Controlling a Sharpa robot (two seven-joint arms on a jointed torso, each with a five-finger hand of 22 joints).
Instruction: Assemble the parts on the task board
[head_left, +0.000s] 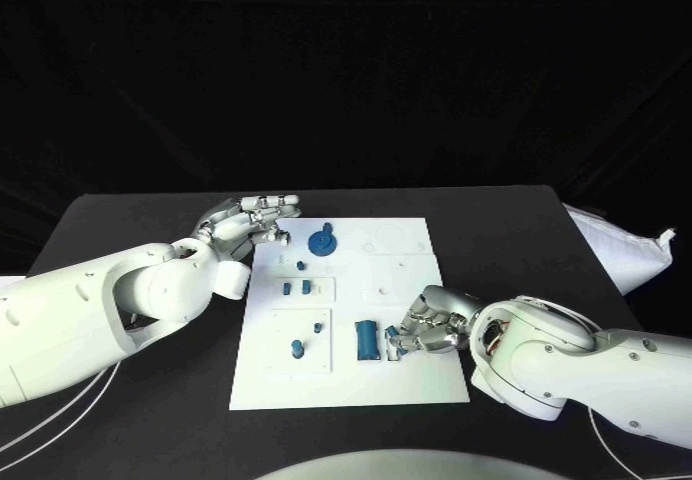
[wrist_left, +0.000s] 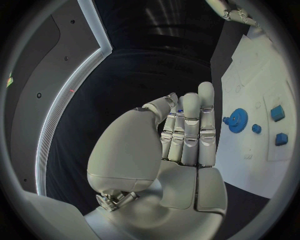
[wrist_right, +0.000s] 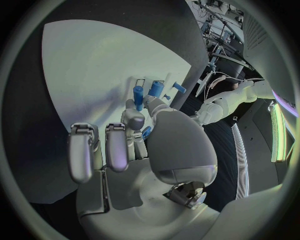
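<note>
- Board (head_left: 411, 375) lying white and flat mid-table, w/ blue parts spread over its left half, so both hands are reaching it.
- Right hand (head_left: 423, 327) hovering at the long blue bar (head_left: 368, 340) near the board's front, pinching a small blue piece (wrist_right: 145, 132) btwn thumb and finger – prob. lining it up for seating.
- Left hand (head_left: 248, 220) waiting at the far-left corner, fingers straight and pressed together, holding nothing; blue gear (head_left: 323, 241) sitting just beside it.
</note>
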